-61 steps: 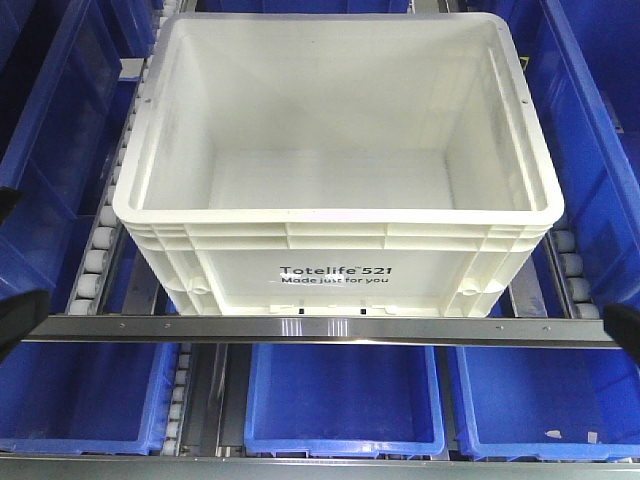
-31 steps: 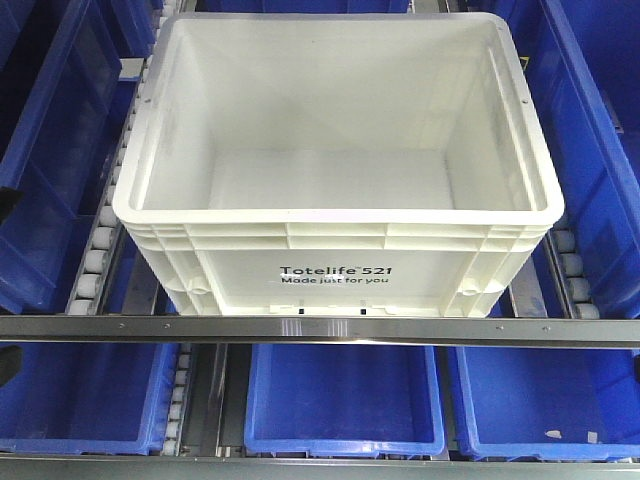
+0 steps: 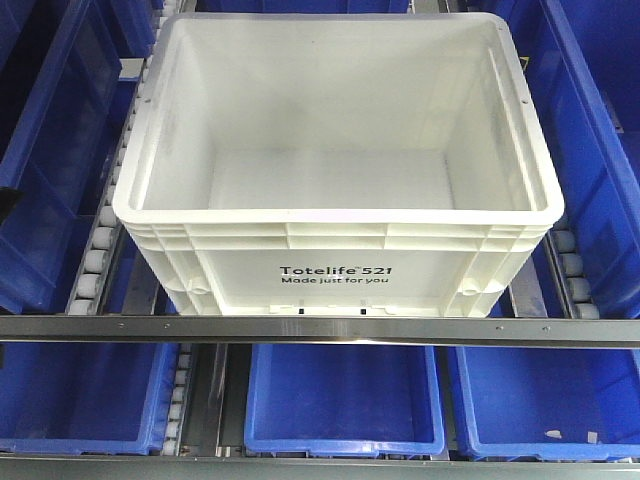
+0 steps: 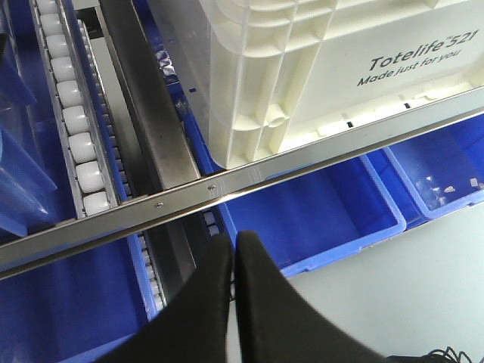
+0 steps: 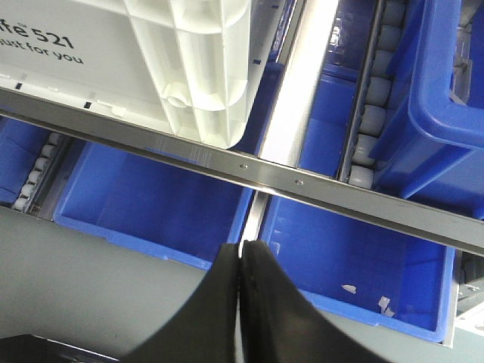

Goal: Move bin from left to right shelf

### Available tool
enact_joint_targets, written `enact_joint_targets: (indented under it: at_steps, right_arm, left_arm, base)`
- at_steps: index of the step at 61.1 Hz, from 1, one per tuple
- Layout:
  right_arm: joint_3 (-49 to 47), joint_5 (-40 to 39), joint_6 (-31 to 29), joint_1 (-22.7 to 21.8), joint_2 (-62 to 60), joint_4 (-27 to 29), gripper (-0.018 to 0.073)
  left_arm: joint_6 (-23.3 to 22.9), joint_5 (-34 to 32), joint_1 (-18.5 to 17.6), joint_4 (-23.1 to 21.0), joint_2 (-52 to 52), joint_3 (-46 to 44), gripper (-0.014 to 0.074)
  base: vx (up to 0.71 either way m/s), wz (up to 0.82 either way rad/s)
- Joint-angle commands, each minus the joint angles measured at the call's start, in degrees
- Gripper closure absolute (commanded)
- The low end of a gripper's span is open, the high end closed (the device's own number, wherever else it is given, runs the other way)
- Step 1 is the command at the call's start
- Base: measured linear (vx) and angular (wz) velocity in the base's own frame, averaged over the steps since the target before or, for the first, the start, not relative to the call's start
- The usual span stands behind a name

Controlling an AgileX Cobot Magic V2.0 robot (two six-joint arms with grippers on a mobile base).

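Totelife 521 tote seated on roller lanes, both grippers clear

The left gripper [image 4: 232, 246] is being held below the silver front rail [image 4: 227, 189], jaws pressed together on nothing. The white tote [image 3: 335, 170] is resting on the white rollers [image 3: 97, 255] behind that rail, between blue bins [image 3: 345, 400]. The right gripper [image 5: 240, 253] is likewise closed and empty. Roll-back or skewing against a lane guide is being risked if the tote is nudged off-centre.

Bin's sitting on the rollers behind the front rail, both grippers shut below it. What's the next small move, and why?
Probably nothing more than backing both arms away: the bin rests on the right shelf behind its rail, and the left gripper and right gripper are shut, holding nothing, apart from it.
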Motion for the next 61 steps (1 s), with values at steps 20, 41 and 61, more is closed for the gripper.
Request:
enact_joint_targets:
  at_steps: [20, 41, 61]
  right_arm:
    - [-1.3, -3.0, -0.6, 0.0, 0.4, -0.4, 0.0567]
    - [-1.3, -2.8, -0.6, 0.0, 0.4, -0.4, 0.0566]
    - [-1.3, -2.7, -0.6, 0.0, 0.4, -0.4, 0.0566]
  left_arm:
    - [1.4, -19.4, 8.3, 2.7, -10.5, 7.6, 0.0606]
    - [1.1, -44.0, 15.9, 2.5, -22.2, 26.1, 0.0606]
    - [0.9, -47.1, 15.8, 2.6, -24.7, 29.4, 0.0606]
  base:
    - [0.00, 0.00]
    - [0.00, 0.00]
    - [0.00, 0.00]
